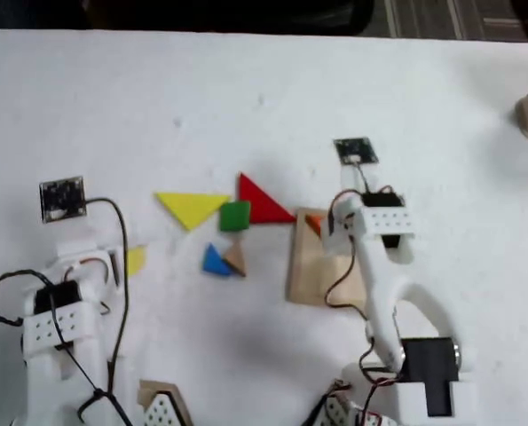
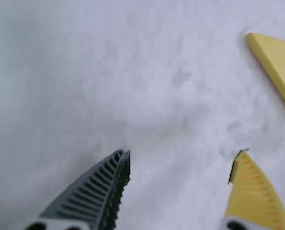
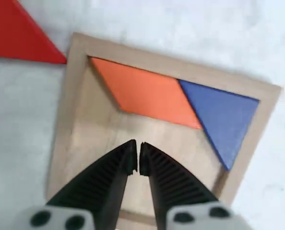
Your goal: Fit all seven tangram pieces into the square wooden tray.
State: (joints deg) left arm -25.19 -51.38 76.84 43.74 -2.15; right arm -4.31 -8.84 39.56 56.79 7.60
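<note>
Hovering over the wooden tray (image 3: 68, 120), right gripper (image 3: 136, 155) has its fingers pinched nearly together, nothing held. Orange parallelogram (image 3: 147, 93) and blue triangle (image 3: 223, 120) lie touching along the tray's far edge. Red triangle (image 1: 262, 202) sits just left of the tray's far-left corner. Further left: green square (image 1: 234, 216), yellow triangle (image 1: 191, 209). Nearer: small blue triangle (image 1: 215, 260) touching tan triangle (image 1: 236, 257). Left gripper (image 2: 183, 153) is wide open and empty over bare counter (image 1: 246, 106), left of the yellow triangle.
</note>
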